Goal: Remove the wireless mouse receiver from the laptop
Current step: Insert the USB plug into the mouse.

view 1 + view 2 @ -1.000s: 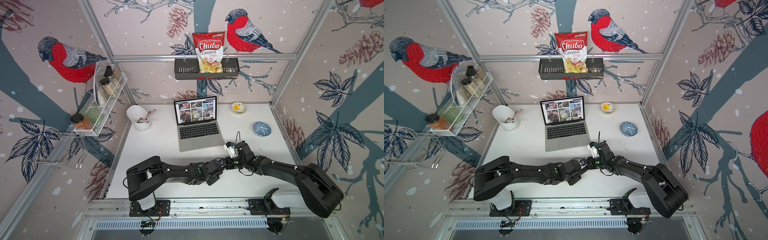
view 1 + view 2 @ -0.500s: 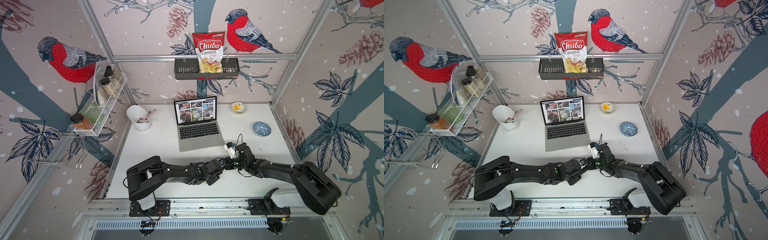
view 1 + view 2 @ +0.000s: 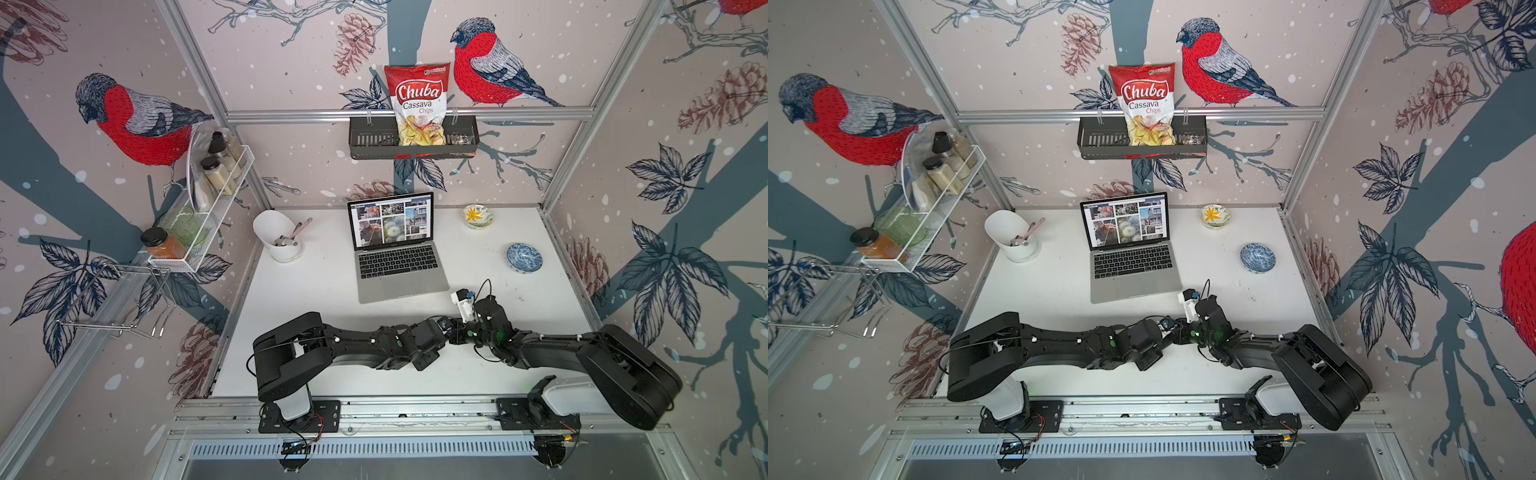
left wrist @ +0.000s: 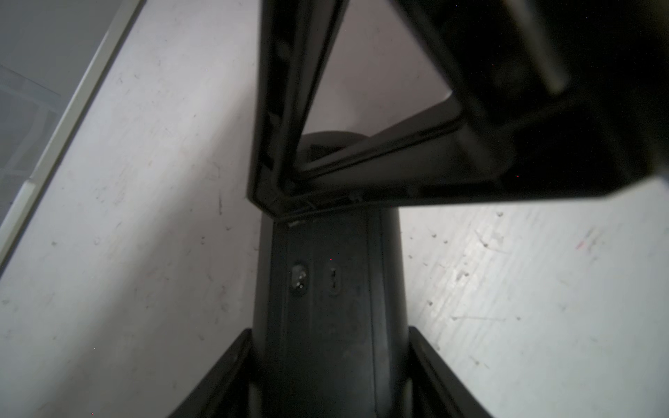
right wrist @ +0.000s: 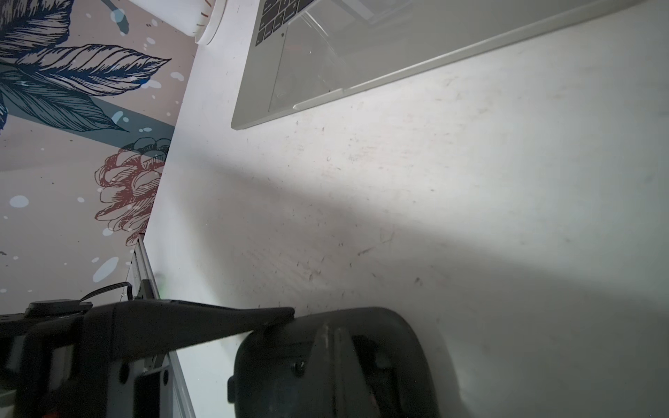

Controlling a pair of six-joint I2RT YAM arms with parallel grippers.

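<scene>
Laptop (image 3: 399,266) one, open; bowls (image 3: 524,257) two; right end effector (image 3: 457,334) closed; left end effector (image 3: 443,323) state unclear.

The slim silver-grey laptop (image 3: 398,266) sits open at the far middle of the table (image 3: 316,291). Its upright screen shows a photo grid.

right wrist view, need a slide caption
Corner of the laptop, trackpad showing, on a scuffed white table.
</scene>
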